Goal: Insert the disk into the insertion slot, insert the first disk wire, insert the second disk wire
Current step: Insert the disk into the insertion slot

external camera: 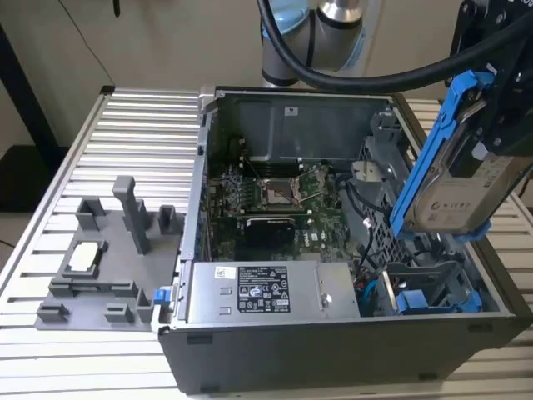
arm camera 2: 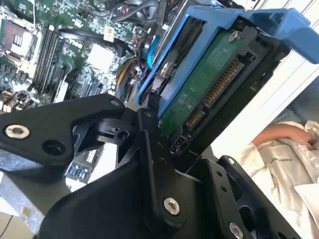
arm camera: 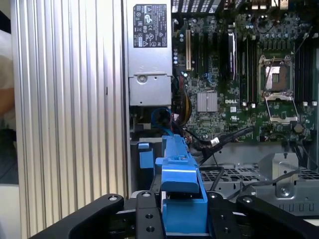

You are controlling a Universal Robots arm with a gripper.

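In the exterior view one black gripper (external camera: 498,125) hangs at the exterior view's right. Its jaws are closed onto one disk (external camera: 454,187), a silver-grey rectangular hard drive with a white label clipped in a bright blue plastic frame. The disk is in the air, tilted steeply on end, over the right side of one open dark grey computer case (external camera: 333,358) that stands on the ribbed aluminium bench (external camera: 125,133). Under it is the insertion slot (external camera: 420,275), a rectangular bay in the grey sheet-metal drive cage with a perforated wall; the disk is not seated in it. Inside the case lie one green motherboard (external camera: 275,200) and one grey labelled power-supply box (external camera: 258,292). On the bench at the exterior view's left rests one grey fixture tray (external camera: 100,275) with one tall upright post and several shorter ones. In the second wrist view the gripper (arm camera 2: 189,139) clamps the disk (arm camera 2: 204,84) by the sides of its blue frame, with the green circuit board and one connector row facing the camera. One person's white sleeve (arm camera 2: 279,159) shows beyond the case. In the first wrist view two black jaws flank one blue end tab of the disk (arm camera: 180,169), and the gripper (arm camera: 182,219) presses on it from both sides. The power-supply box (arm camera: 149,55), motherboard (arm camera: 249,74) and bench (arm camera: 70,99) lie beyond.
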